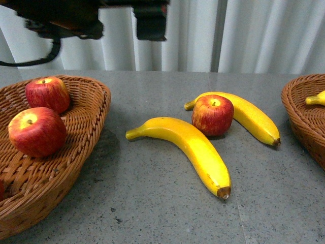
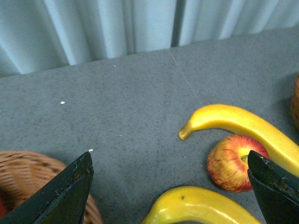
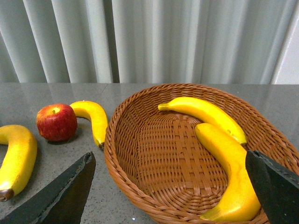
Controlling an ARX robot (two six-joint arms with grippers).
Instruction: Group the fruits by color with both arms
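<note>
Red apples [image 1: 47,94] [image 1: 36,131] lie in the left wicker basket [image 1: 86,132]. On the table between the baskets another apple [image 1: 212,114] rests against a banana [image 1: 251,118], and another banana [image 1: 190,147] lies in front of them. My left gripper [image 2: 169,156] hangs open over the table with this apple [image 2: 232,162] by its one finger [image 2: 273,186]. My right gripper [image 3: 169,158] is open above the right basket [image 3: 140,154], which holds two bananas [image 3: 205,113] [image 3: 232,172]. Nothing is between either pair of fingers.
Blurred dark arm hardware [image 1: 91,18] with a cable hangs at the top left of the front view. The right basket [image 1: 304,119] is cut off by the frame edge, with a banana tip [image 1: 316,99] showing. A pale curtain [image 1: 244,35] closes the table's far side.
</note>
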